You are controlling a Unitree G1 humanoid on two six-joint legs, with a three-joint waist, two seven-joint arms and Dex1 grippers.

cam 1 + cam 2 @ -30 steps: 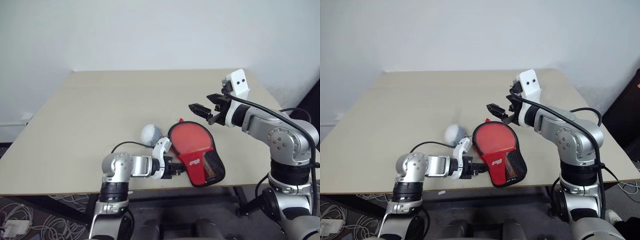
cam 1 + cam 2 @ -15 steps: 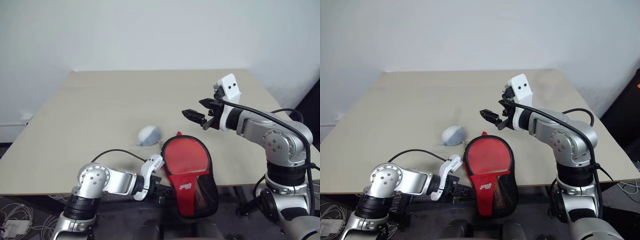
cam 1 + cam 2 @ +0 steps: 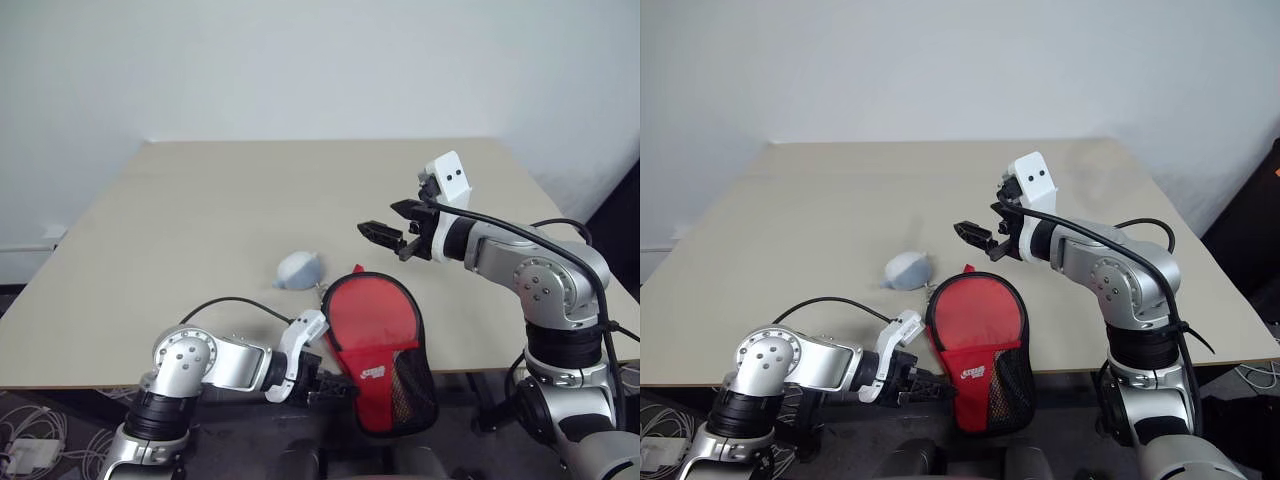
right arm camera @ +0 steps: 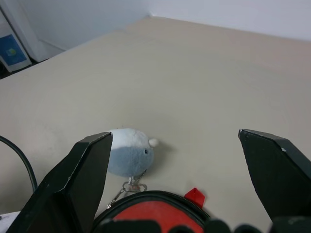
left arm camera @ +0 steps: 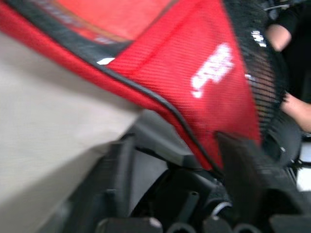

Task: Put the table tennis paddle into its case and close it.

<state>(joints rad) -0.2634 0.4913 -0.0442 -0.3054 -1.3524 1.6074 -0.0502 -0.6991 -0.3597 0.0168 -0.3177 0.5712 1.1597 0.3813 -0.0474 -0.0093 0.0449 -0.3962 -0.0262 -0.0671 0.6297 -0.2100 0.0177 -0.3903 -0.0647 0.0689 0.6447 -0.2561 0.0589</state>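
Case point(image 3: 378, 345) half off the table's point(image 3: 200, 230) near edge, mesh end hanging over. Left gripper point(image 3: 335, 385) just beside its hanging end, fingers parted. Right gripper point(image 3: 385, 235) spread wide above, empty. Grey plush point(image 3: 297, 268) beside case.

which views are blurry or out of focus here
Left wrist view: the case is smeared and soft, and the dark fingers are out of focus. Right wrist view: the near fingers are sharp, the table slightly softer. Eye views: evenly lit, sharp.
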